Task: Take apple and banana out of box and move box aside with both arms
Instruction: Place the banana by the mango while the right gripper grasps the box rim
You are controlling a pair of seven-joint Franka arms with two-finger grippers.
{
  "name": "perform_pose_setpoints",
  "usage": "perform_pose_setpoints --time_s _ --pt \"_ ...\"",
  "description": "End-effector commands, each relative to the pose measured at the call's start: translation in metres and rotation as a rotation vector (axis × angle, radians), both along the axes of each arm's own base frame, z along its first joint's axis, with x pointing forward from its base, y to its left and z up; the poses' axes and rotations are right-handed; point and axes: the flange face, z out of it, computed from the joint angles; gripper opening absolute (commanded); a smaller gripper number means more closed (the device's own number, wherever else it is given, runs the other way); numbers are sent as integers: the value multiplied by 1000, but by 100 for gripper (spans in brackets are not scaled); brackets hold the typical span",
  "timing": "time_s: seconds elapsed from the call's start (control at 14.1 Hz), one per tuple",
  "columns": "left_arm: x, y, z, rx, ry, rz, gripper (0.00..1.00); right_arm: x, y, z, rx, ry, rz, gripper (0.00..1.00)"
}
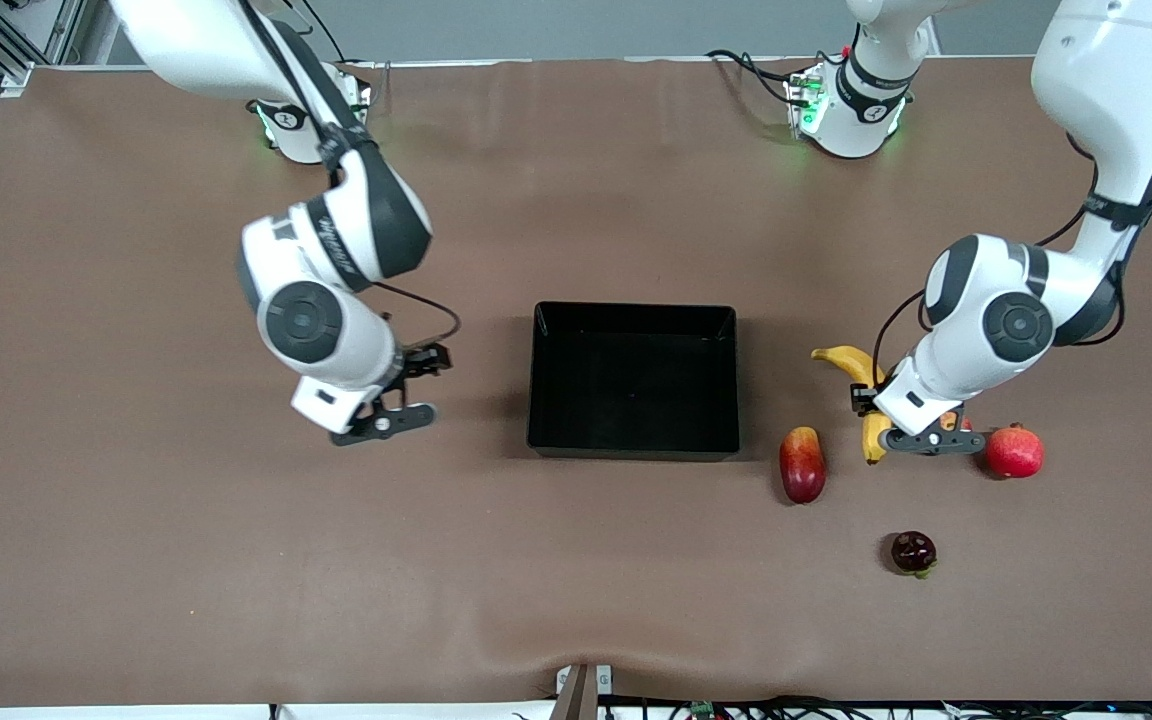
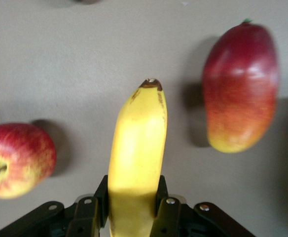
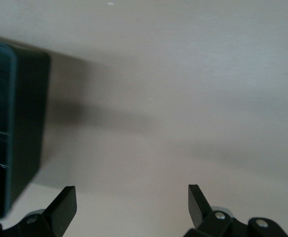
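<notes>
The left pincer [image 2: 134,210] grips the banana [image 2: 137,148] over the table, apple [image 2: 17,159] beside it (box [image 1: 634,378] already empty). Next, I judge: release it, then both arms shift the box. The right pincer [image 3: 132,207] moves wide open beside the box.
</notes>
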Motion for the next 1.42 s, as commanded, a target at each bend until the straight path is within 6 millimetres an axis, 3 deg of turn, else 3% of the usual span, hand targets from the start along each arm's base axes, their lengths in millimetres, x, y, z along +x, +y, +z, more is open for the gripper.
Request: perform_pose_setpoints --time_s 0.0,0.14,0.28,0.36,0.5,0.64,0.85,0.92,1.14,1.21,1.35 --pt "9 27 -35 -13 -44 -16 0 -2 40 -17 41 -58 -30 100" --pt "12 27 -52 -44 -57 -10 0 -4 60 -29 71 -100 -16 100" --pt "14 29 -59 -52 -52 -1 3 -23 103 -38 94 -151 7 100" --pt "15 27 -58 -52 -55 -2 19 -29 112 -46 87 -152 -35 100" --pt "15 28 -54 -46 -58 -7 100 -36 119 -68 64 -126 -73 100" --pt "17 29 -35 -30 -82 -6 100 -49 131 -90 42 -103 -64 100" --pt "15 27 26 61 -56 -16 100 -51 132 -104 35 -87 -69 100" --pt "12 17 51 76 -63 -26 100 -52 132 -105 34 -83 -71 91" --pt "2 0 128 170 -51 -38 100 -54 134 -112 33 -68 -98 11" --pt "3 -4 154 198 -30 -34 100 -57 136 -112 38 -61 -100 0" --pt "11 -1 199 210 12 10 100 -61 139 -112 35 -51 -104 0"
